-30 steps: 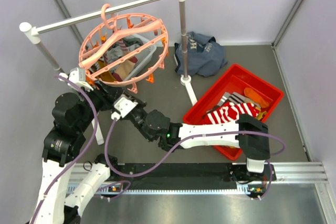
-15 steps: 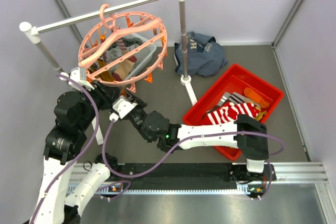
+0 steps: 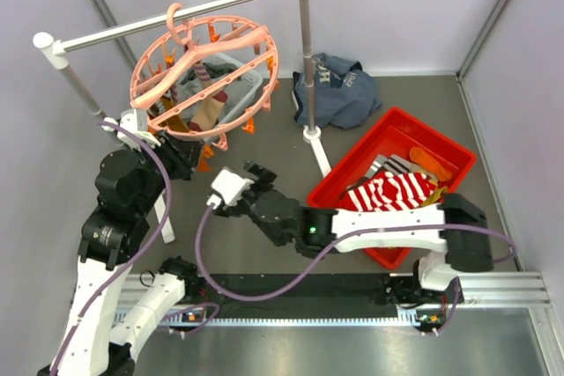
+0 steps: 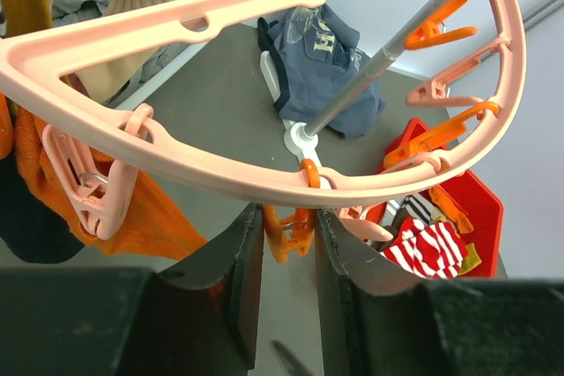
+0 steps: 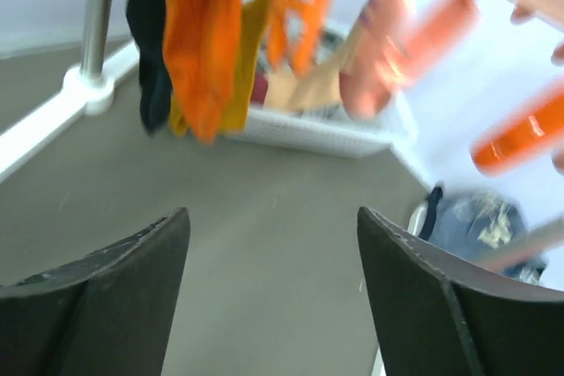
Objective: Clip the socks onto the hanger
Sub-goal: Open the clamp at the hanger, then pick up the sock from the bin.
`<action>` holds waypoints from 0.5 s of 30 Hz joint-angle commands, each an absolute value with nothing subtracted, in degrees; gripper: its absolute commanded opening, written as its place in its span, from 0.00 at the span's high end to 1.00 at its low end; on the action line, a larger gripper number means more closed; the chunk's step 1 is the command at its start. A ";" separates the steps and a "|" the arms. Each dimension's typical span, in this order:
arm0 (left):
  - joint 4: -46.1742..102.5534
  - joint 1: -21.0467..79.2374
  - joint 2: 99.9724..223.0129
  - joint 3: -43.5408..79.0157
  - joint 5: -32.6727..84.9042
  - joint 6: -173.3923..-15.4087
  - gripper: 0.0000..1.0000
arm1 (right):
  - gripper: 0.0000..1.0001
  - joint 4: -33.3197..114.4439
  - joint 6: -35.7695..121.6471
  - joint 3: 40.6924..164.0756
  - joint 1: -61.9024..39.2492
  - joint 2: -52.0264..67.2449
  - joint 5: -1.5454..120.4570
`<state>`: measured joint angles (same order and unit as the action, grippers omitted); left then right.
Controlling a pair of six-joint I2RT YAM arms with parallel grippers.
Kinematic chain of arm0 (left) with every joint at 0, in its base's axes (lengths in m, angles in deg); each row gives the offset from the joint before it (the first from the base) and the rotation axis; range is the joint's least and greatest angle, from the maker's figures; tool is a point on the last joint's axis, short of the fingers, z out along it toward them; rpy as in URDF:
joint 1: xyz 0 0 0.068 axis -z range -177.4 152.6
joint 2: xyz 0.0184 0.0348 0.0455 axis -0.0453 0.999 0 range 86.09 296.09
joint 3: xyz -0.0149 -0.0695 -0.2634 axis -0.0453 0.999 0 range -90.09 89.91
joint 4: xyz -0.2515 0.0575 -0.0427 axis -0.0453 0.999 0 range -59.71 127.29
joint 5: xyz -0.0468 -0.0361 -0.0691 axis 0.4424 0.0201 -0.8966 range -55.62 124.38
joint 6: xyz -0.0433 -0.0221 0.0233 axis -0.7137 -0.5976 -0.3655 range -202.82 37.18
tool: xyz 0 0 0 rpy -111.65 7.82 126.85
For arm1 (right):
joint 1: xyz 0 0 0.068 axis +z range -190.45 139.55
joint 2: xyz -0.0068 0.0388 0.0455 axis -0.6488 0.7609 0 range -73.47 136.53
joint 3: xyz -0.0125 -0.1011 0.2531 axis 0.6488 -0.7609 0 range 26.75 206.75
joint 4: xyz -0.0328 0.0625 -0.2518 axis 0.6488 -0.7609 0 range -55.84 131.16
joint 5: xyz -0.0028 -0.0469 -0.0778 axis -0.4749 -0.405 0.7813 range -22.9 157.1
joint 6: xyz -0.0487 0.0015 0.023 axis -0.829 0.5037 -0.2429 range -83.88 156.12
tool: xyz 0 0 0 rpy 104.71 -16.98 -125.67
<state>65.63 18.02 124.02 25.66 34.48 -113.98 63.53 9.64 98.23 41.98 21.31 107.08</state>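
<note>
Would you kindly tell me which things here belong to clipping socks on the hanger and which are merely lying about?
For the job: round salmon-pink plastic ring hanger; orange sock hanging from it; orange clip peg in the left gripper; red-and-white striped socks in the red plastic tray.
Lying about: crumpled navy garment with white lettering; white plastic basket.

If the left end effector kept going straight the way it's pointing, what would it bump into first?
Probably the orange clip hanging between the fingers of the left end effector, then the hanger rim it hangs from. Whether they already touch is unclear.
</note>
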 commanded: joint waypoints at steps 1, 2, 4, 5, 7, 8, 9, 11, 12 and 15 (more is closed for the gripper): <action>61.93 18.06 124.32 26.89 35.96 -112.62 0.81 | 0.22 43.48 23.44 95.93 40.94 8.91 107.70; 61.76 18.06 124.32 27.24 35.96 -112.62 0.81 | 0.21 36.83 27.73 95.40 39.63 7.23 107.70; 61.49 18.06 124.23 27.59 35.70 -112.53 0.82 | 0.20 29.94 32.15 93.82 38.04 4.24 107.96; 60.97 18.06 124.23 28.11 35.70 -112.35 0.83 | 0.20 26.69 34.43 93.46 36.99 1.09 107.79; 60.79 18.06 124.32 28.82 35.52 -112.09 0.86 | 0.20 17.02 41.38 92.59 32.95 -1.91 107.70; 60.70 18.06 124.32 28.91 35.61 -111.83 0.87 | 0.20 14.20 44.96 92.23 31.46 -4.63 107.53; 60.53 18.06 124.32 29.08 35.69 -111.74 0.88 | 0.20 10.17 46.39 91.88 27.35 -6.13 106.31; 60.44 18.06 124.32 29.61 35.78 -111.47 0.89 | 0.20 7.33 49.73 90.30 22.50 -9.64 104.29; 60.09 18.06 124.23 29.70 35.70 -111.39 0.90 | 0.20 6.54 50.53 89.86 19.95 -10.71 102.97; 60.09 18.06 124.14 29.88 35.43 -111.21 0.94 | 0.20 3.90 53.79 88.28 8.27 -13.61 96.13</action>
